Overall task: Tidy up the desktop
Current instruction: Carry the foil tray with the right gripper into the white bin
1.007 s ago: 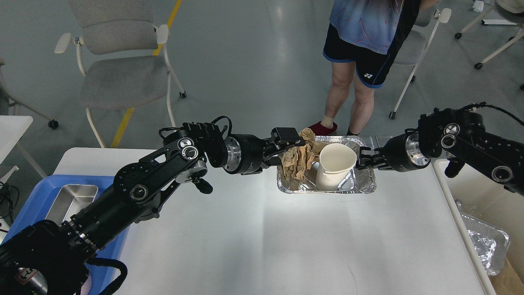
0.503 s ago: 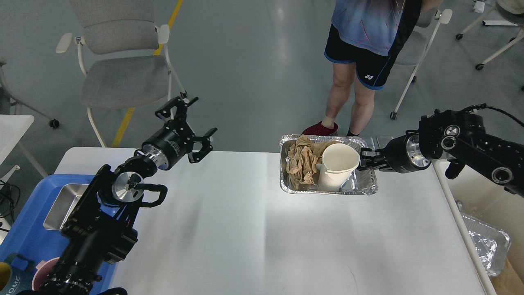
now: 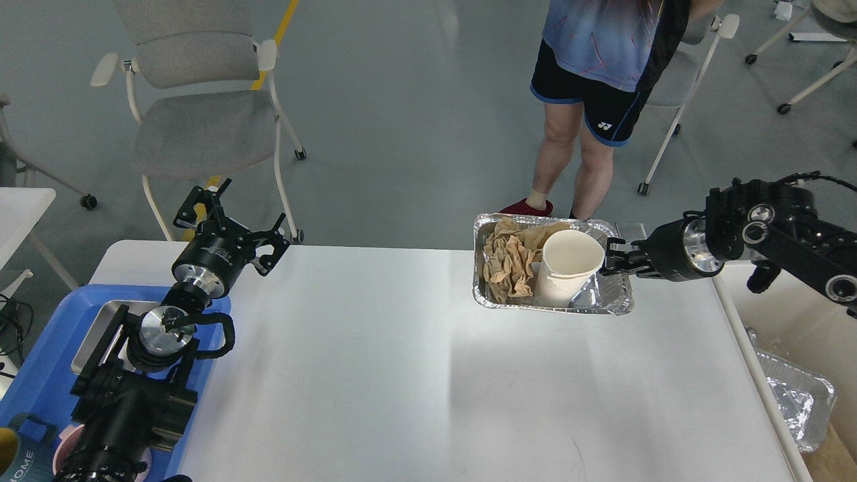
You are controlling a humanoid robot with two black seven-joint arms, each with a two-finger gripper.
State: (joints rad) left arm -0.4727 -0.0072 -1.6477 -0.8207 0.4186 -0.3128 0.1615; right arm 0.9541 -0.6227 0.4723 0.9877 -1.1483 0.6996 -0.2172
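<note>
The white desktop (image 3: 415, 375) fills the lower middle of the head view. A foil tray (image 3: 619, 304) is held up in the air over its far right part, holding crumpled brown paper (image 3: 512, 258) and a white paper cup (image 3: 568, 268). My right gripper (image 3: 614, 261) is shut on the tray's right rim. My left gripper (image 3: 231, 214) is open and empty, up over the desktop's far left corner, away from the tray.
A blue plastic tray (image 3: 40, 381) with a steel pan (image 3: 100, 335) lies at the left under my left arm. A bin with another foil tray (image 3: 797, 395) stands at the right. A person (image 3: 589, 100) and chairs (image 3: 194, 120) are behind the table.
My left gripper let go of the brown paper, opened and swung back left to the desktop's far left corner. My right gripper moved the foil tray a little to the right.
</note>
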